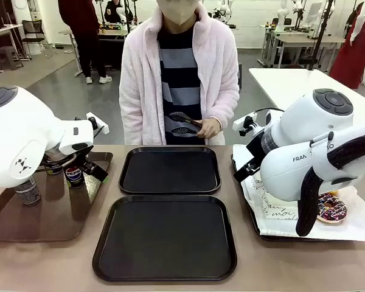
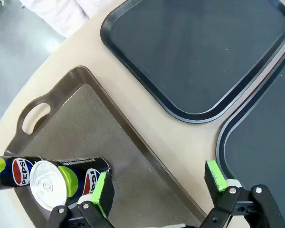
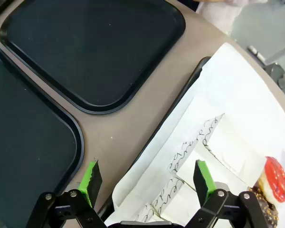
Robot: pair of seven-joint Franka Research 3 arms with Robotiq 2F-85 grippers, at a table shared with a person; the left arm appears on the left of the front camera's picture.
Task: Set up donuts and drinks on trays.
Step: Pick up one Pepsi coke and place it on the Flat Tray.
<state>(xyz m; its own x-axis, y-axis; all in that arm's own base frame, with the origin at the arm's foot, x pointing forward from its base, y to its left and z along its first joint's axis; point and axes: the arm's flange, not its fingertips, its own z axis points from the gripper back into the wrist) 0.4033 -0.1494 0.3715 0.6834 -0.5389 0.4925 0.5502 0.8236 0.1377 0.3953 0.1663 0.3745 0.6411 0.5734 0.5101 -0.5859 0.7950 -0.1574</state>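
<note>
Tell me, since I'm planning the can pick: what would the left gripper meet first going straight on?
Likely the brown tray near its rim; the nearest can stands just outside one pad. Depth is unclear.

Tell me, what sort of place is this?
Most likely a robotics lab, not a café: a white left arm and right arm flank a table staged with black trays, Pepsi cans and a donut, in a grey-floored hall with work tables behind the person.
</note>
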